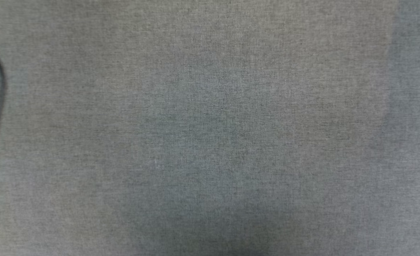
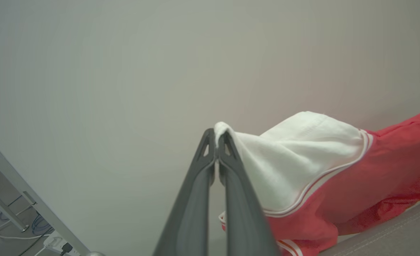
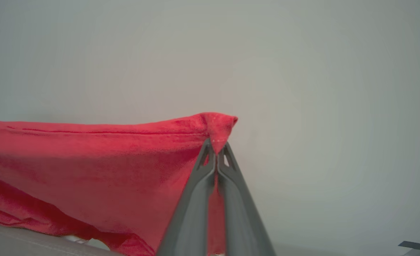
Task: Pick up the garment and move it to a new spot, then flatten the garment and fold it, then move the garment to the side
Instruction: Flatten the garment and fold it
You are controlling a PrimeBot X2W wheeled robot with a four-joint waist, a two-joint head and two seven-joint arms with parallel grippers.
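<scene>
At lower centre, the left claw [image 2: 216, 137] is pinched on the white sleeve [image 2: 302, 160] of the garment [image 2: 381, 177], the right claw [image 3: 217, 149] on its red corner [image 3: 219, 126], so it is held spread above the surface [image 2: 391, 236], presumably for flattening.

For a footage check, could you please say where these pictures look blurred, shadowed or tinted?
Head view: grey woven cloth surface soft, shadow at bottom middle, thin dark cable at left blurred; left wrist view: red jersey shirt with white sleeve tints the pale wall pink; right wrist view: even light, no glare.
</scene>
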